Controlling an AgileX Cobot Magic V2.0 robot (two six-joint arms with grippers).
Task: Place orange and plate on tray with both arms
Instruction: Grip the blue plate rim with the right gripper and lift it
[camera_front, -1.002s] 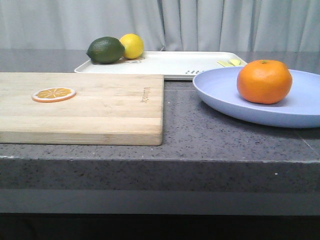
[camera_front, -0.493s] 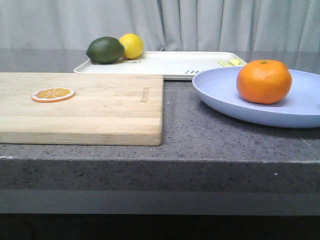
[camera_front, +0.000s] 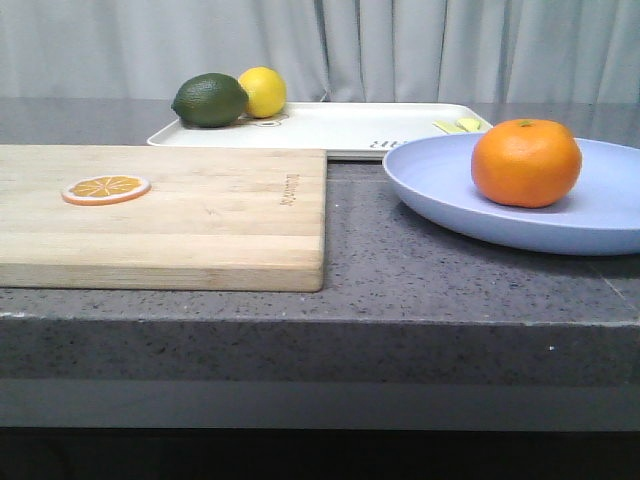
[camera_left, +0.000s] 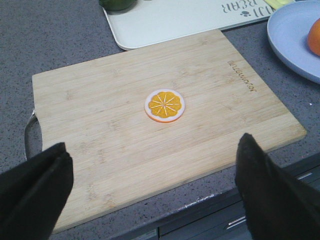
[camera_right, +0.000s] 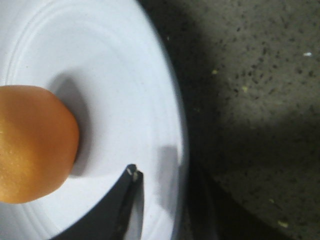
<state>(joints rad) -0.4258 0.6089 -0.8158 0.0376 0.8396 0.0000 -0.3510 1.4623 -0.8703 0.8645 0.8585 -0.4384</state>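
Note:
The orange (camera_front: 526, 163) sits on the pale lavender-blue plate (camera_front: 450, 195) at the right of the counter; it also shows as the orange (camera_right: 30, 145) on the plate (camera_right: 115, 100) in the right wrist view. My right gripper (camera_right: 165, 200) is shut on the plate's rim, one finger (camera_right: 131, 200) on top and the other dark beneath the edge. The white tray (camera_front: 340, 130) lies behind, at the back centre. My left gripper (camera_left: 155, 170) is open above the near edge of the cutting board (camera_left: 150, 125), holding nothing. Neither gripper shows in the front view.
A wooden cutting board (camera_front: 200, 220) fills the left of the counter with a thin orange slice (camera_front: 106, 188) on it. A dark green avocado (camera_front: 210, 100) and a yellow lemon (camera_front: 264, 90) rest on the tray's far left corner. The counter's front edge runs close below.
The plate with the orange on it has shifted slightly to the left. Nothing else has moved.

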